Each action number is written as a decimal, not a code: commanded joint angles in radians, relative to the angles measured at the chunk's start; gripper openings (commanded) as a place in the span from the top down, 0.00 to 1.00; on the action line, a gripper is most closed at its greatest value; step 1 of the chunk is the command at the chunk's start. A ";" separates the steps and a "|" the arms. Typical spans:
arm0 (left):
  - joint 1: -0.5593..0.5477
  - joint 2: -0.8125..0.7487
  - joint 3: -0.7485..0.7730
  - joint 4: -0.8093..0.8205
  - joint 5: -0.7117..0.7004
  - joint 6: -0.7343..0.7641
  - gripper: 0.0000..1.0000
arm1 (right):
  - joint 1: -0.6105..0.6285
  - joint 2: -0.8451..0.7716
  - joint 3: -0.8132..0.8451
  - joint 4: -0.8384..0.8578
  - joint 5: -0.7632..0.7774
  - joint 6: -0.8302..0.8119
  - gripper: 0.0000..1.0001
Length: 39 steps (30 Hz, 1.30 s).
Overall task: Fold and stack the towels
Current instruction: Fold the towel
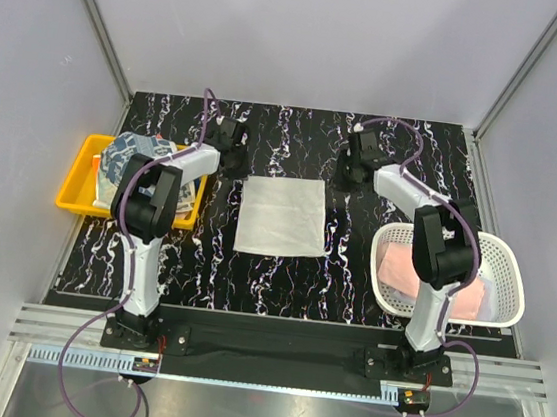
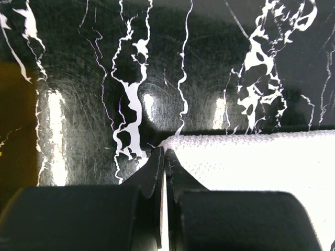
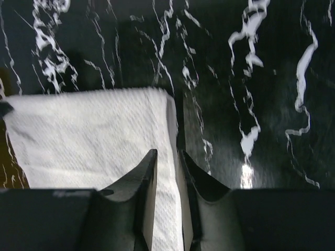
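- one whitish towel (image 1: 281,216) lay flat mid-table (image 1: 202,260), nearly square, its sides roughly parallel to the table's edges; no long axis could be told.
- left gripper (image 2: 161,154) pointed down at its far left corner, jaws pressed together.
- right gripper (image 3: 167,152) stood at the far right corner, jaws narrowly parted astride the edge.

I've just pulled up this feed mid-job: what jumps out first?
A white towel lies spread flat at the centre of the black marbled table. The left hand is shut on its far left corner; the right hand straddles the far right edge, slightly open. A pink towel sits in the white basket at right, printed towels in the yellow tray at left.
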 commanded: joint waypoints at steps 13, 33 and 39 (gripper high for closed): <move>0.018 0.033 0.069 -0.005 0.046 0.018 0.99 | -0.005 0.235 0.262 -0.044 0.044 -0.079 0.63; 0.022 0.045 0.093 -0.026 0.048 0.028 0.78 | -0.004 0.259 0.314 -0.010 0.040 -0.081 0.62; 0.022 0.056 0.113 -0.036 0.048 0.030 0.74 | -0.005 0.284 0.314 -0.006 0.020 -0.079 0.62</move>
